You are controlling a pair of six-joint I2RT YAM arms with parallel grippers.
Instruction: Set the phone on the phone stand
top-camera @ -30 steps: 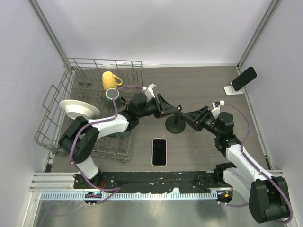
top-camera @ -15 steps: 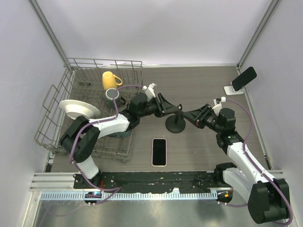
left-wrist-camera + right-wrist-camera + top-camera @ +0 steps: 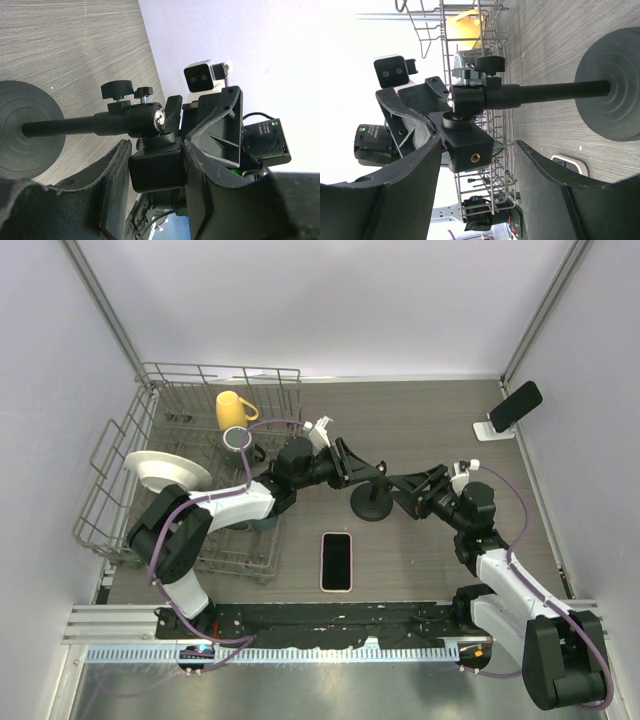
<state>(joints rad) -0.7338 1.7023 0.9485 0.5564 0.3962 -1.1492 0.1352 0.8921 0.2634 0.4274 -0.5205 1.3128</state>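
Gripping the black round-based pole stand (image 3: 370, 506) by its head with the left gripper (image 3: 157, 172); straddling it, jaws apart, with the right gripper (image 3: 477, 156). Flat just nearside of that stand, long axis near-to-far: the pale-rimmed dark phone (image 3: 337, 561).

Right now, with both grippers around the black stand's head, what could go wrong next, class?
The left gripper clamps the black stand's head high above its round base, so a sideways pull might tip it. The right gripper, open, brackets the same head; the two grippers could collide. The phone lies flat near that base and might get struck if the stand topples.
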